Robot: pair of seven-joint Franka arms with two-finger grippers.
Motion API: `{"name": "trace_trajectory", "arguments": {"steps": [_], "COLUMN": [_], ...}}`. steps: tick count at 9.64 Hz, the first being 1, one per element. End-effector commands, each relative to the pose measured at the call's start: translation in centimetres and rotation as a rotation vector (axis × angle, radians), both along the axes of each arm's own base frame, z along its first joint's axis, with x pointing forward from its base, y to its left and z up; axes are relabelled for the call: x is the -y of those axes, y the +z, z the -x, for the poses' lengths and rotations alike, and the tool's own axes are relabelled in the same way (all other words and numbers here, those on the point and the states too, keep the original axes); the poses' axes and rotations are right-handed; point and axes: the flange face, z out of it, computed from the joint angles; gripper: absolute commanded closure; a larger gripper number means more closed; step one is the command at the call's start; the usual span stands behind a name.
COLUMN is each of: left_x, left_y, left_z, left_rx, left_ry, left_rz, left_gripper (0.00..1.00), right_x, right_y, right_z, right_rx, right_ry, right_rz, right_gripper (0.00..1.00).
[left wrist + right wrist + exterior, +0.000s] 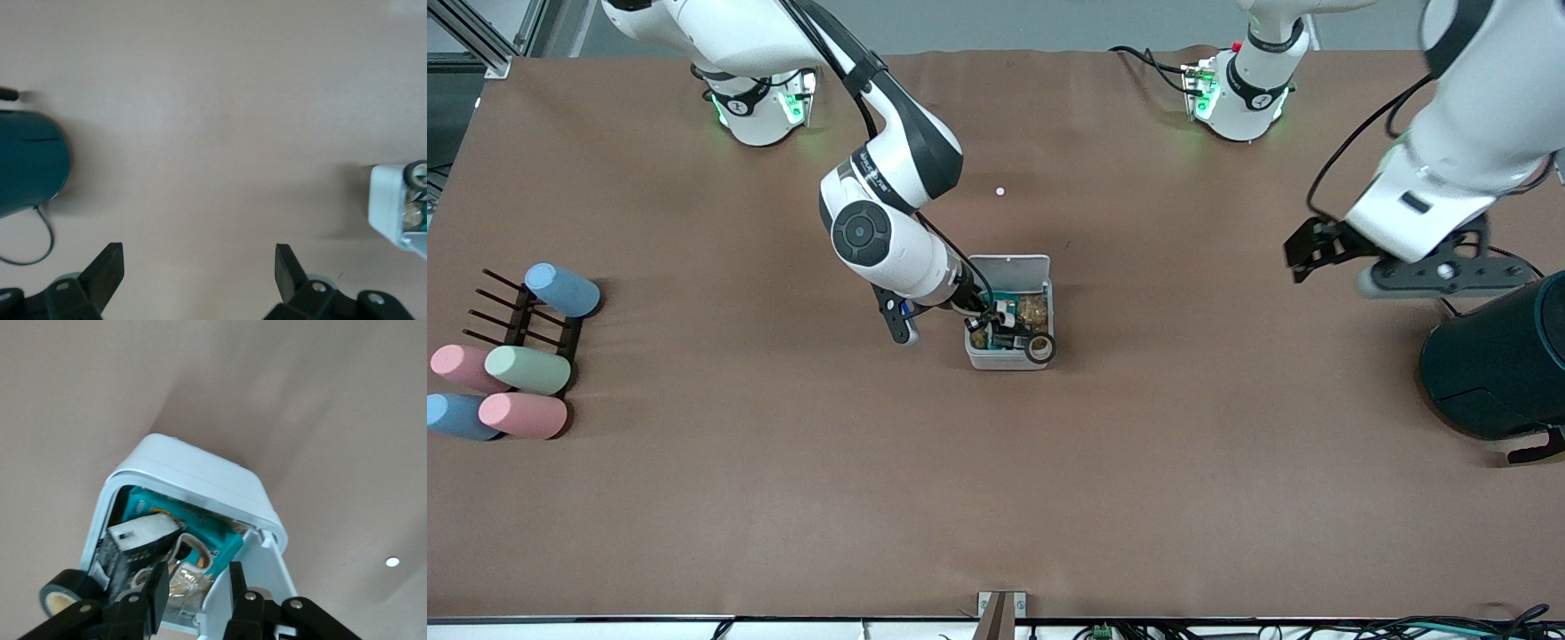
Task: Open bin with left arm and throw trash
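We find the bin (1009, 313) near the middle of the table, its lid (1009, 268) already swung up on the side toward the robots' edge. So the opening looks done. Inside we see a black packet (137, 550) with a white label, a white loop (185, 547) over a teal wrapper, and a black tape ring (1040, 348) leaning on the rim at the corner nearest the front edge. All three pieces of trash seem to be in or on the bin, so we judge the throwing nearly or fully finished.

The right gripper (195, 590) is right over the open bin, its fingers parted a little with nothing clearly pinched between them, reading as just past a release or still nudging the contents. The ring sits half out, so we would count it as the one piece that may want a push.

The left gripper (199, 273) is moving with fingers spread wide and empty, over bare table toward the left arm's end, beside the teal drum (1498, 364).

Closing the lid, if wanted, remains.
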Motion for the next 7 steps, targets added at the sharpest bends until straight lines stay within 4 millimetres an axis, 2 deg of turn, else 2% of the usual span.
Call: {"name": "trace_trajectory", "arguments": {"steps": [1, 2, 4, 5, 6, 7], "left_x": [-2.5, -3.4, -4.0, -4.1, -4.3, -4.3], "left_y": [-0.4, -0.1, 2.2, 2.5, 2.7, 2.6], "left_z": [1.6, 1.3, 1.2, 2.8, 4.1, 4.5], "left_rx": [-0.021, -0.016, 0.08, 0.072, 0.069, 0.062], "left_ry": [-0.069, -0.079, -0.065, -0.059, -0.037, -0.037], "left_rz": [-0.004, 0.006, 0.074, 0.06, 0.056, 0.053], "left_gripper": [0.0, 0.0, 0.0, 0.0, 0.0, 0.0], "right_x": [3.2, 5.8, 13.4, 18.6, 24.6, 30.0], "right_y": [1.6, 4.5, 9.1, 11.0, 12.8, 16.1], "right_z": [-1.3, -2.2, -4.5, -5.4, -6.4, -6.3], "right_rx": [-0.042, -0.04, -0.043, -0.041, -0.008, 0.03], "right_ry": [-0.011, 0.001, 0.007, 0.062, 0.134, 0.187], "right_rz": [0.003, -0.007, -0.019, -0.012, 0.017, 0.009], "right_gripper": [0.54, 0.53, 0.52, 0.47, 0.41, 0.37]}}
